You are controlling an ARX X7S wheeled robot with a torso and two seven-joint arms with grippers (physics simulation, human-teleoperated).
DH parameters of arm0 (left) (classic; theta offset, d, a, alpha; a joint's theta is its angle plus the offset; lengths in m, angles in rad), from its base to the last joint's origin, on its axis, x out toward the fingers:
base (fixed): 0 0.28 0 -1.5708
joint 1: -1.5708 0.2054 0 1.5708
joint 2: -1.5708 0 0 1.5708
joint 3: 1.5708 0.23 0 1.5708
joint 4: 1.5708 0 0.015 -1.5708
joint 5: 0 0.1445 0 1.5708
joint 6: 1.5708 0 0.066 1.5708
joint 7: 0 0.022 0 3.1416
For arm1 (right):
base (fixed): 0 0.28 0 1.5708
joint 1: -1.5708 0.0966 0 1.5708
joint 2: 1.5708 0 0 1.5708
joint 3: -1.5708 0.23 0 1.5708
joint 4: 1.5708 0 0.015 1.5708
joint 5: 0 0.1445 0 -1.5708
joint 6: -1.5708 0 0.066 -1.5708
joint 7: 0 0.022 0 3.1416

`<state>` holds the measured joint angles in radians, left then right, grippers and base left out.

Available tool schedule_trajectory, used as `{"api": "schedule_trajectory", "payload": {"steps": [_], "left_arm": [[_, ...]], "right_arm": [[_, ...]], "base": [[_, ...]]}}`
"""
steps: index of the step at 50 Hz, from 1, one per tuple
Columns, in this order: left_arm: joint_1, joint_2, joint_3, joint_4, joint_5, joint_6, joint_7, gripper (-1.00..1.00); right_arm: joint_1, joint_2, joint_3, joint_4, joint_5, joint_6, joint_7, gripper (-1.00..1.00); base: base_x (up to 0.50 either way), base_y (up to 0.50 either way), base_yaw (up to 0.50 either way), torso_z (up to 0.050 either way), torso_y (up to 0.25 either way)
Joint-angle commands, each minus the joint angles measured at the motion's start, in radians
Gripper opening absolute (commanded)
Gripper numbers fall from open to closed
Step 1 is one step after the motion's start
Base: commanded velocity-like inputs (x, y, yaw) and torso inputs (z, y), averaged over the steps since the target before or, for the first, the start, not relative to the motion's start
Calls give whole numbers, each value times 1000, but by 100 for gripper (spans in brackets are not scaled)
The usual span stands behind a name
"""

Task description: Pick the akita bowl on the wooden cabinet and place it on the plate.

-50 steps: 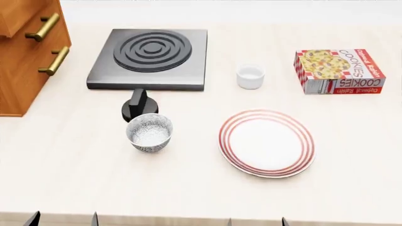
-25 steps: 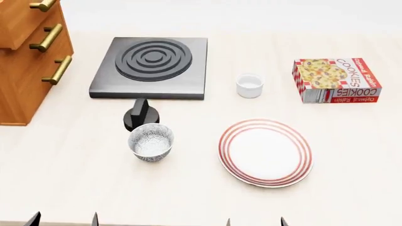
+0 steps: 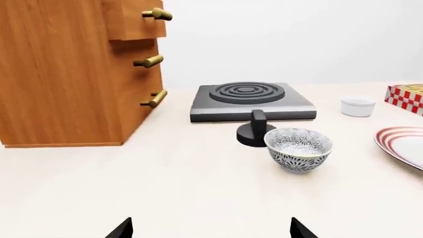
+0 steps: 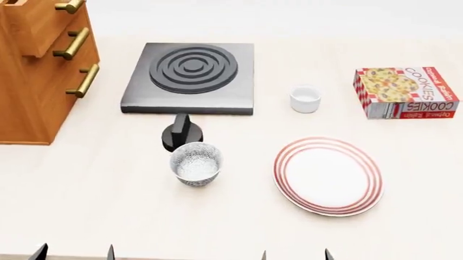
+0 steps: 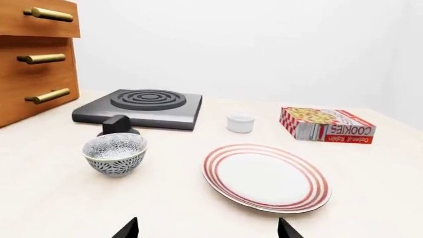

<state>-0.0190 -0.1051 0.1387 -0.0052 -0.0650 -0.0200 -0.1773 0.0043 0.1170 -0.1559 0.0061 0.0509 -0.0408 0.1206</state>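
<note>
My left claw [image 3: 210, 229] and my right claw [image 5: 206, 229] both show only their two dark tips, spread wide with nothing between them. The akita bowl [image 4: 195, 163] stands upright on the worktop, just in front of the black knob [image 4: 181, 134], well away from the wooden cabinet [image 4: 32, 76] at the far left corner. The plate [image 4: 328, 176] lies beside it to the right. The bowl sits ahead of my left claw, a little to its right. I think I should come down slowly, pinch one rim wall, and keep it level.
</note>
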Motion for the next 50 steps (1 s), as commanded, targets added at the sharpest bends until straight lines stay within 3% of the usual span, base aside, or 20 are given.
{"api": "schedule_trajectory", "payload": {"steps": [1,39,50], "left_arm": [[-3,-12,14,-2,-3,-1,-17,100],[-4,-38,49,2,-19,-2,-53,100],[-10,-45,59,-6,-24,1,-58,100]], "right_arm": [[0,10,-15,-4,-3,-4,18,100],[7,35,-49,9,18,-12,44,100],[10,36,-45,11,55,-10,42,100]], "base": [[0,500,0,0,0],[0,500,0,0,0],[0,9,0,0,0]]}}
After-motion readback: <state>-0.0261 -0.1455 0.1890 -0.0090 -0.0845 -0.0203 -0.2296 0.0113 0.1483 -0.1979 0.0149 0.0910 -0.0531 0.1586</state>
